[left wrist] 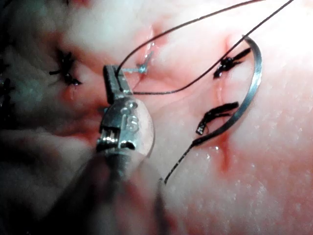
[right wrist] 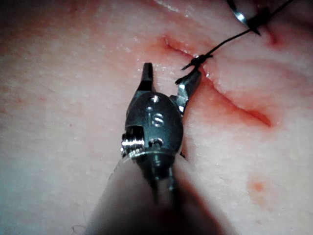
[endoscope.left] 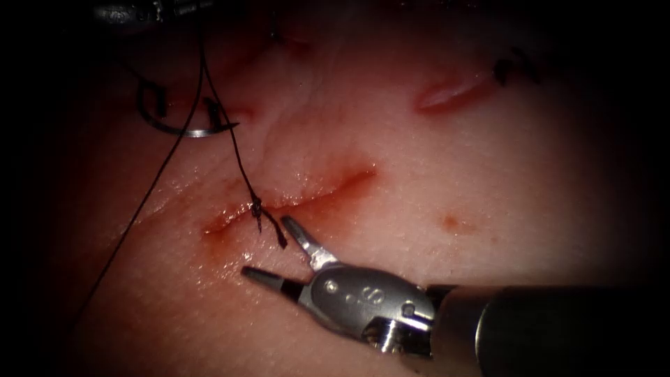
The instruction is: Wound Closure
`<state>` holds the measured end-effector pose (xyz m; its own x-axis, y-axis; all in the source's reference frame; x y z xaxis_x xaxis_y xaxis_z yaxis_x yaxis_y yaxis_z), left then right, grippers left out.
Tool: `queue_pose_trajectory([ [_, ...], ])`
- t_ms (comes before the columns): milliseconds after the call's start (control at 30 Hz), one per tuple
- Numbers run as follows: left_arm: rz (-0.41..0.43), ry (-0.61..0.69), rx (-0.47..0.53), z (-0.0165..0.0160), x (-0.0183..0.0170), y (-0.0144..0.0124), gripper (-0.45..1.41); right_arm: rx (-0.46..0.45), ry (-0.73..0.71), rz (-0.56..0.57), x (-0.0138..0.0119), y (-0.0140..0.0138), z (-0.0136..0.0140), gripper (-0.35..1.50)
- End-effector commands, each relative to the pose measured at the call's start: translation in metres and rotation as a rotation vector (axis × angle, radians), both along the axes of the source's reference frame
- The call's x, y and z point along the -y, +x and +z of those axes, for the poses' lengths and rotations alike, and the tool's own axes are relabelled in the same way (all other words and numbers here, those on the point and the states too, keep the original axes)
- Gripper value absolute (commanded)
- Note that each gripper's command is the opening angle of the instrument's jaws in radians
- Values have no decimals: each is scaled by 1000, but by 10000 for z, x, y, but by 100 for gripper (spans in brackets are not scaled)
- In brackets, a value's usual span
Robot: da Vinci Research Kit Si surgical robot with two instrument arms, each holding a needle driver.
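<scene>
In the endoscope view, the cut [endoscope.left: 293, 199] is seen as a red slanted line on the tissue [endoscope.left: 433, 160], and it serves as the landmark here. A knot [endoscope.left: 256, 204] is tied across the cut near its left end, with a short cut end of thread [endoscope.left: 272, 229] hanging just below it. The right end effector [endoscope.left: 276, 248] is seen just below the cut and right of that short end, with its jaws spread apart and nothing held between them. The needle [endoscope.left: 192, 131] is laid flat on the tissue well above and left of the cut, free of the tissue and held by neither tool. The thread [endoscope.left: 234, 150] is run from the knot up past the needle toward the left end effector [endoscope.left: 150, 10], which is seen far above the cut; whether its jaws are apart or together cannot be told there. In the left wrist view, the left end effector [left wrist: 119, 81] is seen closed on the thread [left wrist: 195, 83], and the needle [left wrist: 244, 93] is seen lying on the tissue [left wrist: 274, 161] beside earlier stitches [left wrist: 227, 61]. In the right wrist view, the right end effector [right wrist: 168, 81] is shown with its jaws parted and empty, one jaw just beside the knot [right wrist: 198, 59] on the cut [right wrist: 230, 98], and the thread [right wrist: 230, 40] is led away from the knot toward the needle [right wrist: 239, 17].
</scene>
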<state>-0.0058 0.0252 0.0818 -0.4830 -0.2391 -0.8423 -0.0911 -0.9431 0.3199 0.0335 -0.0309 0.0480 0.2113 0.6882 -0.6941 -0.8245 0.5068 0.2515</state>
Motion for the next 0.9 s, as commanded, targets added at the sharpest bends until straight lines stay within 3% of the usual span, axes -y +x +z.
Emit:
queue_pose_trajectory([
  [33,1,-3,2,4,-5,-4,-45,8,15,-6,-5,7,6,14],
  [200,3,-3,3,3,-2,-3,-45,11,22,-1,-10,5,10,19],
  [233,3,-3,3,2,-2,-3,-45,8,24,4,-10,6,11,10],
  [300,3,-3,3,2,-2,-2,-45,-2,39,9,-9,6,11,-30],
  [333,4,-2,3,2,-2,-2,-45,-6,66,17,-8,6,12,-35],
  [400,5,-2,4,2,-1,-1,-45,28,97,37,-5,6,13,-35],
  [767,3,8,11,6,-20,1,-45,23,169,22,14,13,5,-35],
  [900,-6,-36,-50,13,-31,5,-45,9,171,11,20,14,1,-35],
])
